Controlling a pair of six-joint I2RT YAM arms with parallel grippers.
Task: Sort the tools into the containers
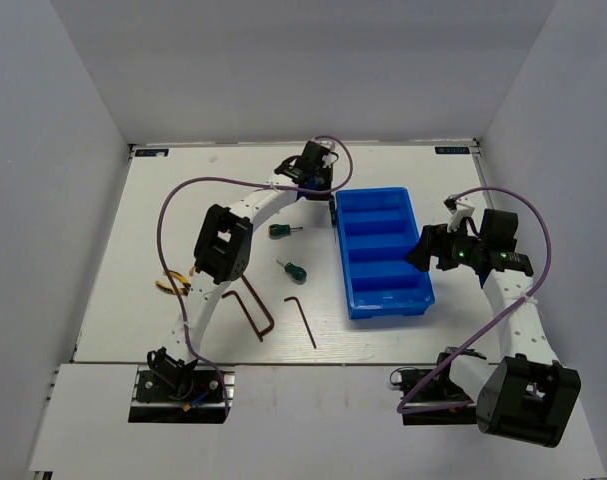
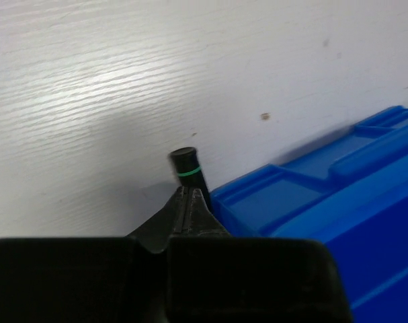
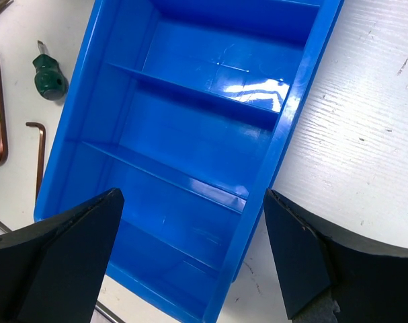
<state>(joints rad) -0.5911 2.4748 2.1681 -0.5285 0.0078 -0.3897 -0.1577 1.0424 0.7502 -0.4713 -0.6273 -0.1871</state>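
White laminate table [image 1: 133, 330] carries all items. The left arm reaches to the far side and the right arm bends in from the right.

Tray: the blue plastic tray [image 1: 340, 255] lies right of centre with its long axis running near to far. Ribs divide it into four sections in a row. The right wrist view looks down into these sections [image 3: 190, 134].

Right gripper [image 1: 424, 250]: positioned at the right rim of the tray, about midway along it. In its wrist view the gripper [image 3: 190, 259] is spread wide, one dark finger [image 3: 62, 249] at each side of the frame. It holds nothing.

Left gripper [image 1: 318, 190]: positioned at the far left corner of the tray. In its wrist view the gripper [image 2: 188, 195] has its fingers drawn together to a thin seam. A dark cylinder [image 2: 188, 169] with a green ring lies below the tips, not held, just beside the tray corner.

Pliers [image 1: 171, 284]: on the table at the left, partly hidden under the left arm.

Hex keys: three lie near the table's near edge, left of the tray. Two [image 1: 261, 308] [image 1: 241, 312] overlap. The third [image 1: 305, 320] lies apart to their right.

Screwdrivers: two green-handled units lie between the left arm and the tray, one farther [image 1: 281, 230] and one nearer [image 1: 296, 271].
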